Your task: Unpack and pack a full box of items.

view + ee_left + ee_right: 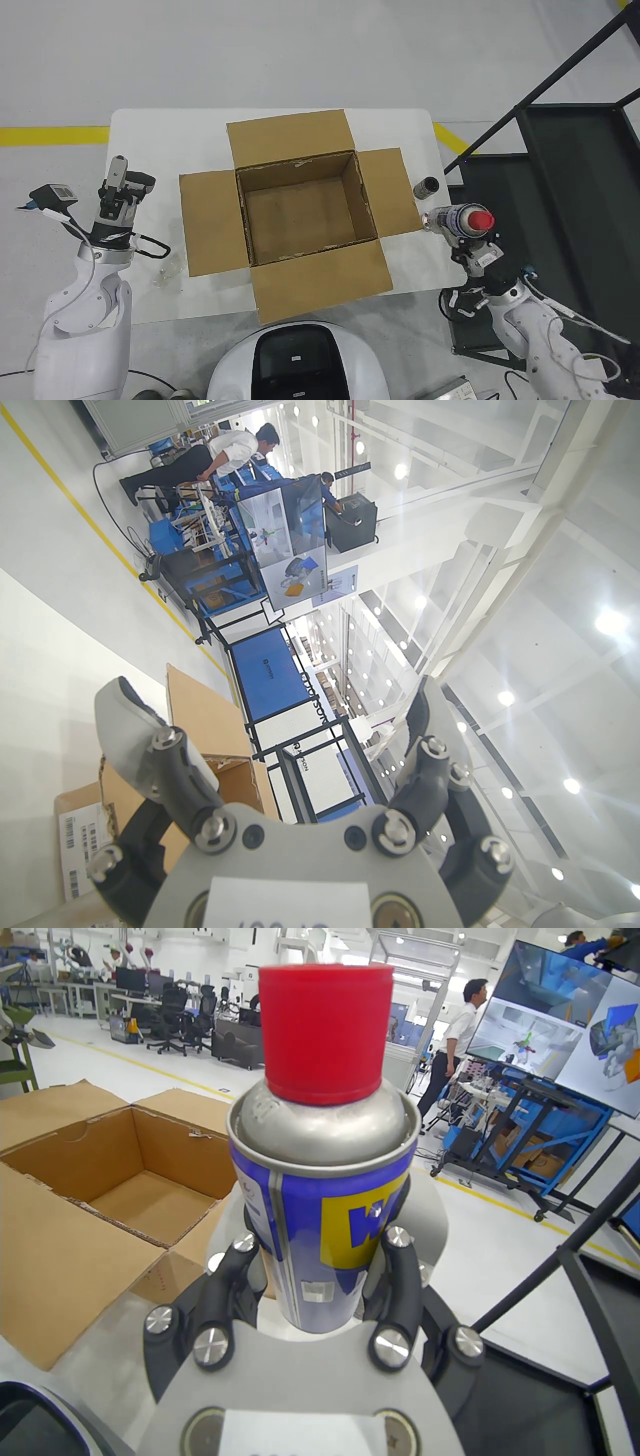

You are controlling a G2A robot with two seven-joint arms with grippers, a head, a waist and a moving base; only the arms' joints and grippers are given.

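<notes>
R gripper [327,1233] clamped on the spray can [320,1163], L gripper [272,715] wide open w/ nothing in it.

What we see: R fingers [425,1223] press both sides of the can's lower body (blue/yellow label), w/ the red cap [325,1028] on the end away from the wrist. From the top we've got the can held at the right edge of the table [150,150], just past the right flap of the box [212,222], cap end turned away from it. Box sits mid-table, all four flaps folded out. L gripper is by the table's left edge, well apart from the box, fingers spread, touching nothing. Small dark cylinder [427,187] stands on the table just beside the right flap, near the can.
</notes>
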